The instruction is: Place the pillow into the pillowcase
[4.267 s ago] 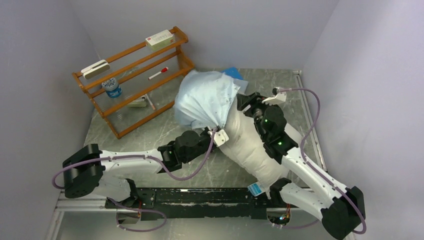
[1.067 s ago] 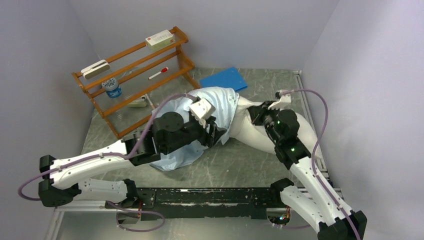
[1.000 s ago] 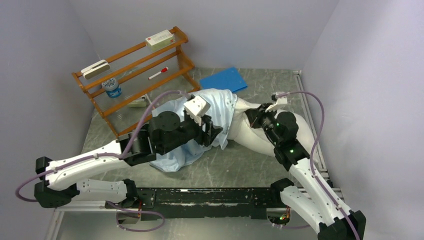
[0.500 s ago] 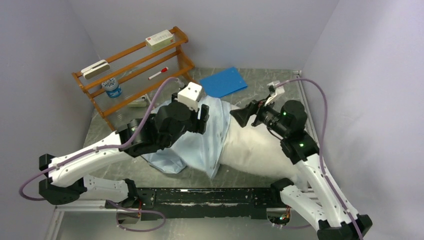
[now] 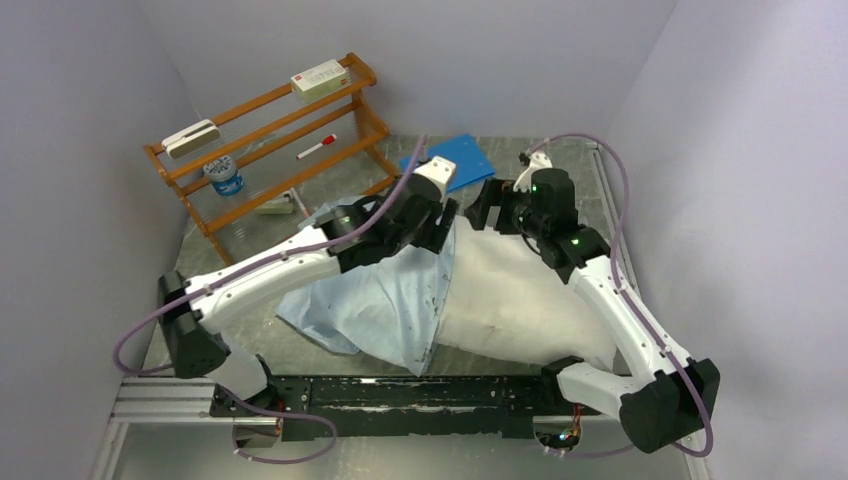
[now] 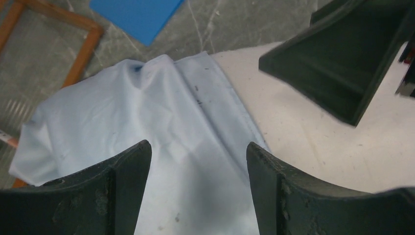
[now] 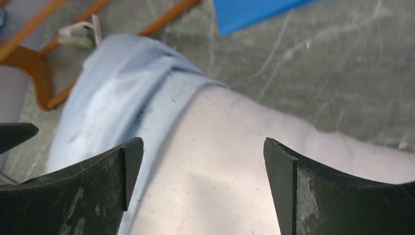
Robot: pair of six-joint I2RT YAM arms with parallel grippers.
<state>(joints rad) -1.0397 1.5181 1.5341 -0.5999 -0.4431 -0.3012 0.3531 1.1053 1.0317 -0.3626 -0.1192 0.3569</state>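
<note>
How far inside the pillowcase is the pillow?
Only partly in: the pillowcase covers one end, while the rest of the pillow lies bare.

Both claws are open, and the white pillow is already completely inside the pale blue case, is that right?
Not quite. The left claw and the right claw are both open, but the pillow is not completely inside: the top view shows much of it lying bare beside the pillowcase.

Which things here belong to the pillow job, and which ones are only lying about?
For the job:
plump white stuffed pillow
wrinkled pale-blue fabric pillowcase

Lying about:
flat bright-blue rectangular sheet
orange wooden rack
red-and-white marker pen
flat white box
</note>
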